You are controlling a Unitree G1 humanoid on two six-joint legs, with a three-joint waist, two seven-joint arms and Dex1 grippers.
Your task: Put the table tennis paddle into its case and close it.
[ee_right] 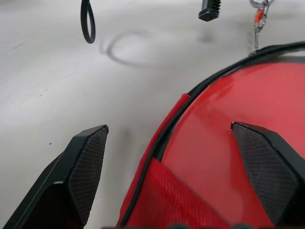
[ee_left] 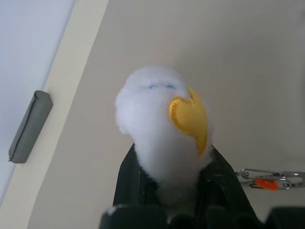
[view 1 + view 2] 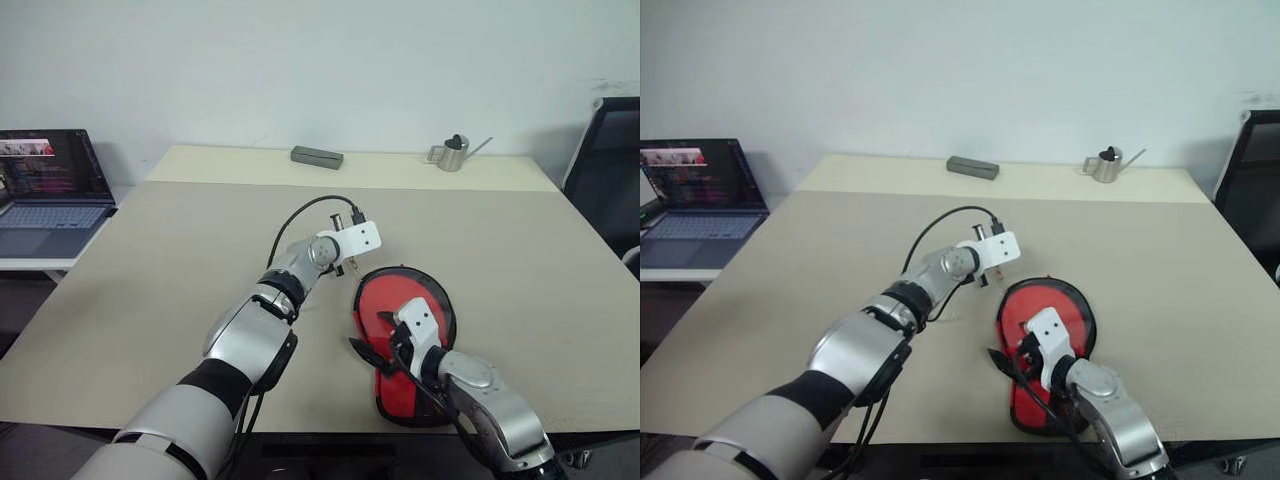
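The red case (image 3: 415, 310) with black zipper edging lies flat on the table near the front edge. Inside the edging shows the case's own smooth red cover; the paddle is not in view. Just left of the case's far end, my left gripper (image 3: 343, 268) is shut on the case's fluffy white charm (image 2: 157, 124) with a yellow heart. A metal clip (image 2: 267, 180) with an orange piece hangs from the charm toward the case. My right gripper (image 1: 169, 133) is open and straddles the case's left edge, one finger (image 1: 88, 162) over the table and the other over the red surface.
A grey rectangular box (image 3: 316, 156) and a small metal watering can (image 3: 455, 152) sit at the far edge of the beige table (image 3: 180, 250). A laptop (image 3: 45, 190) stands on a side desk at the left. A black chair (image 3: 610, 170) is at the right.
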